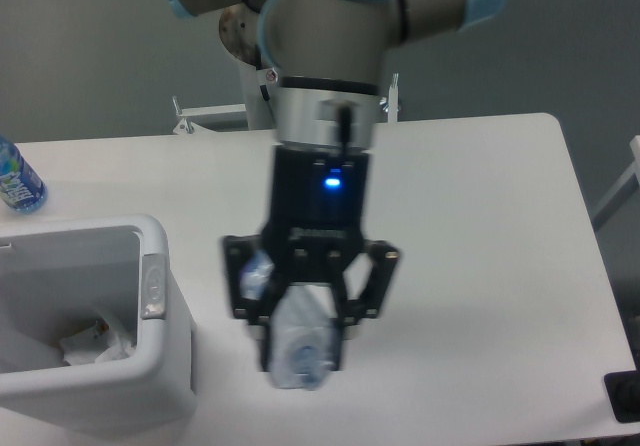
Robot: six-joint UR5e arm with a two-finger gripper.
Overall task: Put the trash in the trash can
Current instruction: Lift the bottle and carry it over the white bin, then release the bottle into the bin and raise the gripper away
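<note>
The only view looks down at a white table [480, 226] from the front. The arm [325, 56] reaches down from the top of the picture, its grey body and light blue caps filling the upper middle, and a small blue light glows on the black wrist section. The gripper [303, 341] hangs below it, a little left of the middle of the table, and its black fingers are clenched on the flattened clear bottle [300, 351]. The bottle is held between the fingers and lifted clear of the table top; its lower end with the cap points toward the camera, and a bit more clear plastic with a red and blue mark shows behind the finger on the picture's left. The picture is somewhat blurred around the gripper, so finer detail of the grasp cannot be made out.

The white bin [165, 366] stands at the lower left edge of the table, with a grey oval button [153, 286] on its thick right rim. The crumpled white wrapper [95, 344] lies inside it at the bottom. The held bottle is to the right of the bin, near it but outside the rim.

At the far left edge stands an upright bottle with a blue label [18, 178], well apart from the gripper.
</note>
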